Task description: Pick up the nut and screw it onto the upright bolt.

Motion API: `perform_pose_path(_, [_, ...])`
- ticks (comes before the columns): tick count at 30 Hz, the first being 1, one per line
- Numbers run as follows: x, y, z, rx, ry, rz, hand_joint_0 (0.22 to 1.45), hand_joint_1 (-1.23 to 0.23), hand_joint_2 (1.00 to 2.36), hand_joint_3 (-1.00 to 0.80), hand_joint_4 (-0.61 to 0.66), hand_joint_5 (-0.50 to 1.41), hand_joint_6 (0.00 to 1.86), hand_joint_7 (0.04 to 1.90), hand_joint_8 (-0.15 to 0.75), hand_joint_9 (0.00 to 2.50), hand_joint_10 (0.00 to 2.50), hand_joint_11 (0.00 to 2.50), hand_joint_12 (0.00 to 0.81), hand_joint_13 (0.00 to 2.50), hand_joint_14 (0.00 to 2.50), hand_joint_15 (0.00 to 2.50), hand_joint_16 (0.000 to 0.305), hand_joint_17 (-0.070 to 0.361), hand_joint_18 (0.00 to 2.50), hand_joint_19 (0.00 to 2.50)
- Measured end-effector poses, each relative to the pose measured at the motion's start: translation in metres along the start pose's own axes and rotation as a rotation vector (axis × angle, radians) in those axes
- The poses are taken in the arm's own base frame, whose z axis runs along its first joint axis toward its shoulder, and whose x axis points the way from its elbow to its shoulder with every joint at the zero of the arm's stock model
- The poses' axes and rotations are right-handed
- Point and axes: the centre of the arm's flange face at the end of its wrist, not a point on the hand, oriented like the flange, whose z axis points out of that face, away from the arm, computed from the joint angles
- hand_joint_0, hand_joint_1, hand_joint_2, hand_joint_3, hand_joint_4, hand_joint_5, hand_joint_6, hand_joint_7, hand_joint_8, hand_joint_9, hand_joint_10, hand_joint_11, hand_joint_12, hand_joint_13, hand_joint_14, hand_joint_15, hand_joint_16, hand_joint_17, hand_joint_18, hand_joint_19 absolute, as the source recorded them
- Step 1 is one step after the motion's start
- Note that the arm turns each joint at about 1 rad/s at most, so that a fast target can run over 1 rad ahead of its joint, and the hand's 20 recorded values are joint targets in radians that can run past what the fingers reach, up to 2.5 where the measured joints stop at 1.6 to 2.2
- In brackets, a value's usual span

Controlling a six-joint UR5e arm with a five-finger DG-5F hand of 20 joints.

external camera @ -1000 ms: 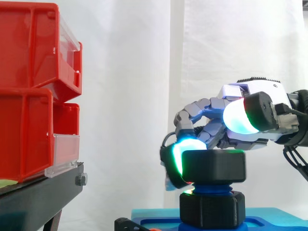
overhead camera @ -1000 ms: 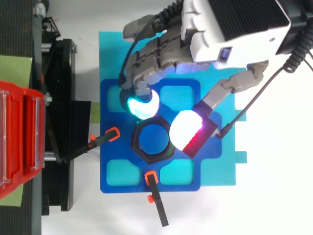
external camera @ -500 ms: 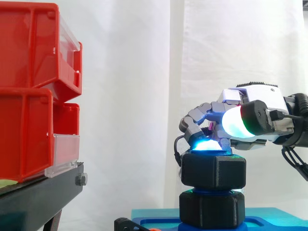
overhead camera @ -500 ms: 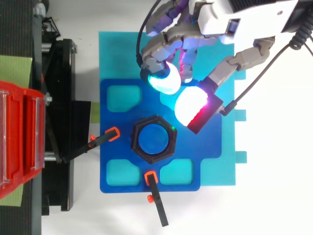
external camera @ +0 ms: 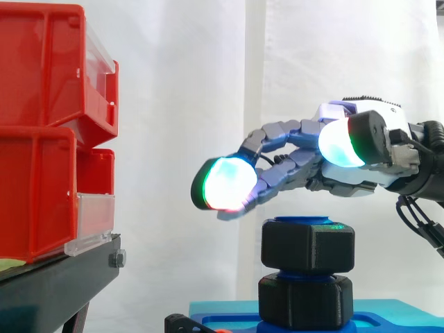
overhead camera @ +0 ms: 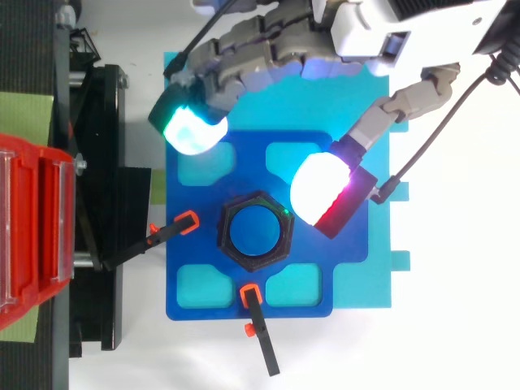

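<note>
A black hexagonal nut (external camera: 307,244) sits threaded on the top of the upright blue bolt (overhead camera: 253,231), above a second black nut (external camera: 305,302) lower on the same bolt. The bolt stands in a blue fixture plate (overhead camera: 195,244). My hand (external camera: 361,156) hovers just above and behind the nut, open. Its fingers (overhead camera: 244,61) stretch out straight to the left past the nut, the tip glowing green and cyan. The thumb (overhead camera: 329,188), glowing white and red, hangs beside the nut's right edge. Nothing is held.
Red bins (external camera: 48,132) on a black stand (external camera: 62,277) rise at the left, close to the outstretched fingertips. Two black clamps with orange tips (overhead camera: 175,227) (overhead camera: 256,321) hold the fixture plate on a light blue mat (overhead camera: 357,268).
My fingers have let go of the nut, lifted off it and uncurled, reaching out leftward. The nut stays on the bolt top.
</note>
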Motion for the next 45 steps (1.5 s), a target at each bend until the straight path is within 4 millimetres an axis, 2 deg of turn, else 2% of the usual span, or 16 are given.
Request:
perform_pose_path(9, [0.012, 0.014, 0.008, -0.01, 0.025, 0.013, 0.46, -0.28, 1.0, -0.5, 0.07, -0.22, 0.5, 0.59, 0.195, 0.38, 0.0, 0.0, 0.306, 0.34, 0.0, 0.0, 0.033, 0.074, 0.0, 0.0])
perform_pose_path(15, [0.023, 0.026, 0.013, -0.008, 0.058, 0.03, 0.45, -0.27, 1.0, -0.5, 0.03, -0.24, 0.5, 0.56, 0.174, 0.23, 0.0, 0.0, 0.306, 0.19, 0.0, 0.0, 0.035, 0.078, 0.0, 0.0])
perform_pose_path(22, [0.029, 0.029, 0.012, 0.003, 0.082, 0.037, 0.45, -0.26, 1.0, -0.5, 0.05, -0.24, 0.5, 0.59, 0.172, 0.18, 0.0, 0.0, 0.309, 0.14, 0.0, 0.0, 0.036, 0.081, 0.0, 0.0])
perform_pose_path(28, [0.03, 0.029, 0.011, 0.009, 0.091, 0.035, 0.46, -0.27, 1.0, -0.5, 0.16, -0.2, 0.5, 0.92, 0.201, 0.23, 0.0, 0.0, 0.303, 0.21, 0.0, 0.0, 0.033, 0.075, 0.0, 0.0])
perform_pose_path(29, [0.03, 0.029, 0.011, 0.009, 0.092, 0.035, 0.46, -0.27, 1.0, -0.5, 0.17, -0.2, 0.5, 0.94, 0.203, 0.24, 0.0, 0.0, 0.302, 0.21, 0.0, 0.0, 0.033, 0.074, 0.0, 0.0])
perform_pose_path(35, [0.03, 0.029, 0.011, 0.009, 0.091, 0.033, 0.47, -0.29, 1.0, -0.5, 0.2, -0.14, 0.5, 1.31, 0.238, 0.34, 0.0, 0.0, 0.29, 0.29, 0.0, 0.0, 0.028, 0.064, 0.0, 0.0])
perform_pose_path(42, [0.028, 0.027, 0.01, 0.012, 0.089, 0.032, 0.47, -0.32, 1.0, -0.5, 0.21, -0.12, 0.7, 1.13, 0.264, 0.47, 0.0, 0.0, 0.28, 0.39, 0.0, 0.0, 0.025, 0.057, 0.0, 0.0])
perform_pose_path(45, [0.028, 0.025, 0.009, 0.015, 0.089, 0.031, 0.47, -0.33, 1.0, -0.5, 0.2, -0.09, 0.73, 1.14, 0.274, 0.58, 0.0, 0.0, 0.276, 0.47, 0.0, 0.0, 0.023, 0.051, 0.05, 0.0])
